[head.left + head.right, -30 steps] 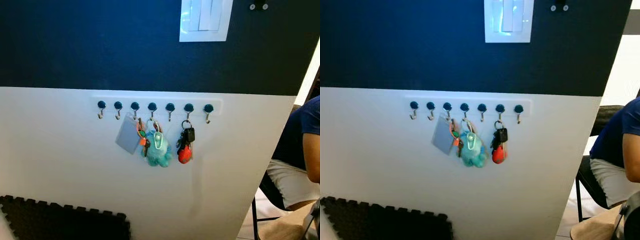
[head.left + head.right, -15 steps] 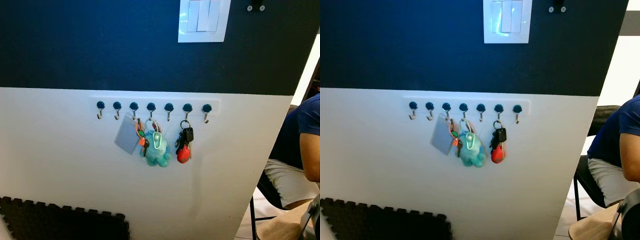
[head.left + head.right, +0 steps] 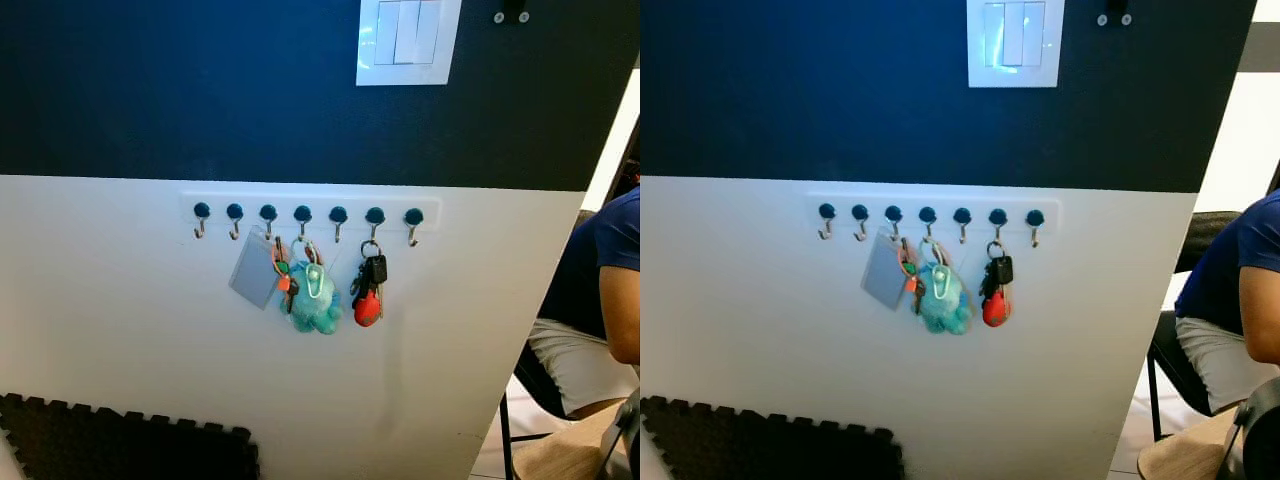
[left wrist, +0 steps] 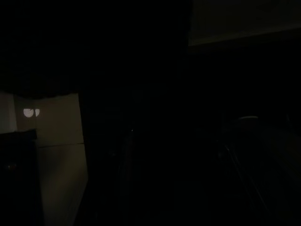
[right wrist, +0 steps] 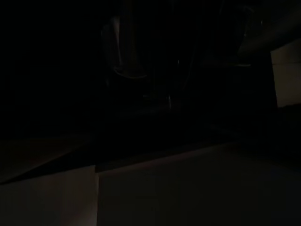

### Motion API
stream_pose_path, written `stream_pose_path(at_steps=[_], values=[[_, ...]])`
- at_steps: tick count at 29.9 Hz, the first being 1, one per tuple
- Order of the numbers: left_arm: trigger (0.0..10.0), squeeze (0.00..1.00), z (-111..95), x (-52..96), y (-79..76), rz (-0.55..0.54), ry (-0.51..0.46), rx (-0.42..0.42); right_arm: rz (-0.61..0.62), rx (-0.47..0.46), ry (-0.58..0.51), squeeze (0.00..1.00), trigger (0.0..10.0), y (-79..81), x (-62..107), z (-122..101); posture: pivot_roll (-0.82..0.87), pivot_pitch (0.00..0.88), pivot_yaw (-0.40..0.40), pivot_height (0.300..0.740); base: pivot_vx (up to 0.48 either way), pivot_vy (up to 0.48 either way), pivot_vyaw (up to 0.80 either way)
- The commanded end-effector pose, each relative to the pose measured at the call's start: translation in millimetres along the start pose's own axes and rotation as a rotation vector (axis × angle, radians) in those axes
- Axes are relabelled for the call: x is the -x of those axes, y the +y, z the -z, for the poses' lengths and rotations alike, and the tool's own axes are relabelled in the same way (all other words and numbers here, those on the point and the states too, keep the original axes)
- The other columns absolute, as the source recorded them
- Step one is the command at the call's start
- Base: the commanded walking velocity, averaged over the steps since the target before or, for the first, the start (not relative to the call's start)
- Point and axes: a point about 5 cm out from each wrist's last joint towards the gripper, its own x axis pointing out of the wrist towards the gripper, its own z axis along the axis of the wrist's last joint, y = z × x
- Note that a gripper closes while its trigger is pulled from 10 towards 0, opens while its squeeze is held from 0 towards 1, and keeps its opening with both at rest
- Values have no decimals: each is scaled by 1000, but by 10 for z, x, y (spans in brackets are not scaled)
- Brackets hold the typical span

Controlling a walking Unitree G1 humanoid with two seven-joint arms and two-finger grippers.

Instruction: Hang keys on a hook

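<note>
A wall rack of seven hooks [image 3: 305, 215] holds keys [image 3: 368, 285] and a teal plush keyring [image 3: 315, 298]. Gripper state cannot be told. Aim for a free hook.

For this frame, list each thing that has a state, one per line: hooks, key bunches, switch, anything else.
Hook rail: seven hooks; first, second, fifth and seventh bare.
Grey tag: hanging on third hook.
Teal plush keys: hanging on fourth hook.
Red fob keys: hanging on sixth hook.
Light switch: rocker positions unclear.
Person: seated at right.
</note>
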Motion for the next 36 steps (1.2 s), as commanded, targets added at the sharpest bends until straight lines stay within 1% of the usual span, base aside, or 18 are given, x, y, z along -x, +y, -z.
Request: stream_pose_path(at_steps=[1,8,13,15,19,21,27,34,36], values=[[10000,0,17,3,-22,7,3,-13,-1,-10,14,0,10000,21,4,45,71,6,30,740,0,386,0],[10000,0,54,12,-22,3,18,-15,-2,-10,14,0,10000,33,2,48,72,6,30,740,0,387,0],[10000,0,40,9,-14,4,14,-15,-2,-10,14,0,10000,36,2,50,73,5,31,740,0,372,0],[10000,0,10,5,-8,11,-2,-35,-2,-11,13,0,10000,38,2,50,73,5,32,740,0,0,0],[10000,0,-27,0,2,23,-21,-27,-2,-14,12,0,10000,39,2,49,73,5,34,740,0,0,0],[10000,0,-64,-1,18,40,-38,-46,0,-18,11,0,10000,40,2,51,72,5,37,740,0,0,0],[10000,0,-79,2,24,48,-52,-56,3,-22,12,0,10000,34,9,70,71,3,39,740,0,0,0],[10000,0,-47,12,-15,74,-53,-77,8,-27,16,0,10000,22,20,98,68,0,40,740,0,-415,0],[10000,0,-41,13,-22,71,-55,-63,8,-26,17,0,10000,18,22,101,69,0,39,740,0,-240,0]])
